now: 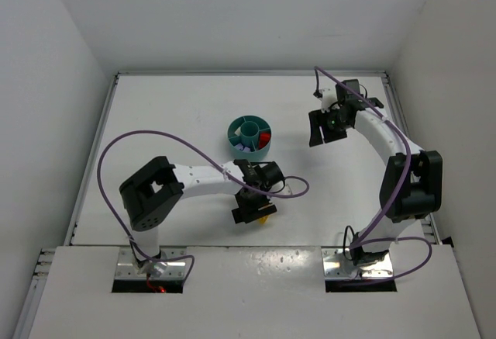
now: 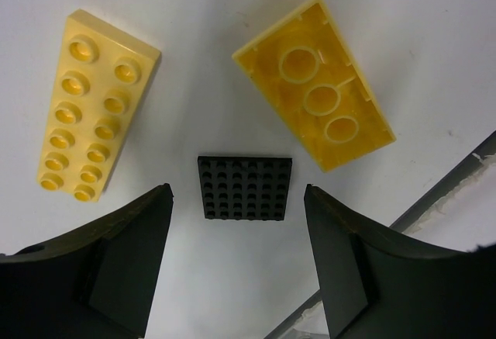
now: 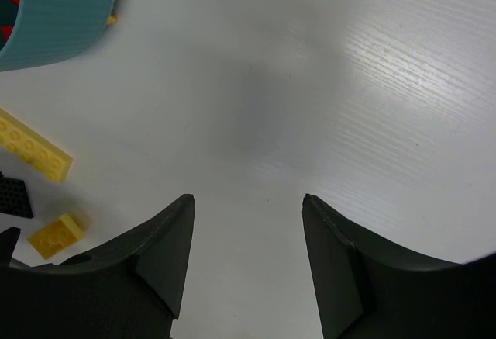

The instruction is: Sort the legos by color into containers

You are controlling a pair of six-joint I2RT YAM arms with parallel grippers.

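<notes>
Two yellow legos lie on the white table in the left wrist view: a long studded plate at left and an upturned brick at right. A small black studded plate rests between them. My left gripper hangs open just above it, a finger on each side and nothing held. The teal dish stands mid-table, with red pieces and pale purple ones in its sections. My right gripper is open and empty over bare table, to the right of the dish.
The right wrist view also shows the long yellow plate, the black plate and the yellow brick at its left edge. The table's near edge runs close behind the left gripper. White walls enclose the table.
</notes>
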